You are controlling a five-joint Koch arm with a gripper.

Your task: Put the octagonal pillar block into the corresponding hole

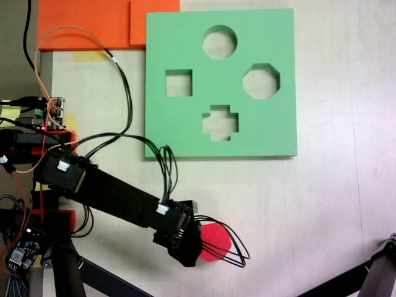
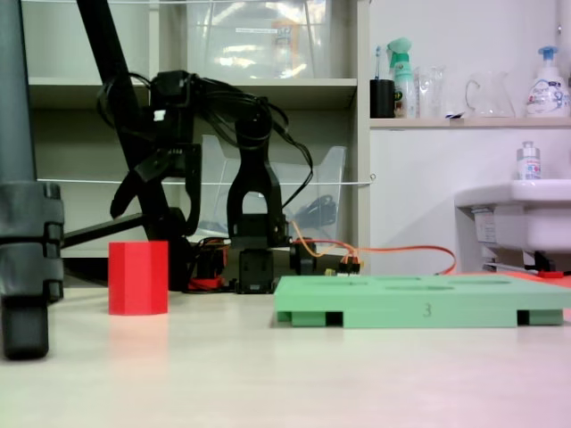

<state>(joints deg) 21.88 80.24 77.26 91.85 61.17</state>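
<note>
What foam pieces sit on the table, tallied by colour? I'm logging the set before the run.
Red: 1, the octagonal pillar block
Green: 1, the board with four cutouts
Orange: 2, overlapping sheets
Total: 4

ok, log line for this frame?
phase: approach | gripper: near red block, state unclear | block: upright on table, ungrasped | octagon hole: empty | board: flat
</note>
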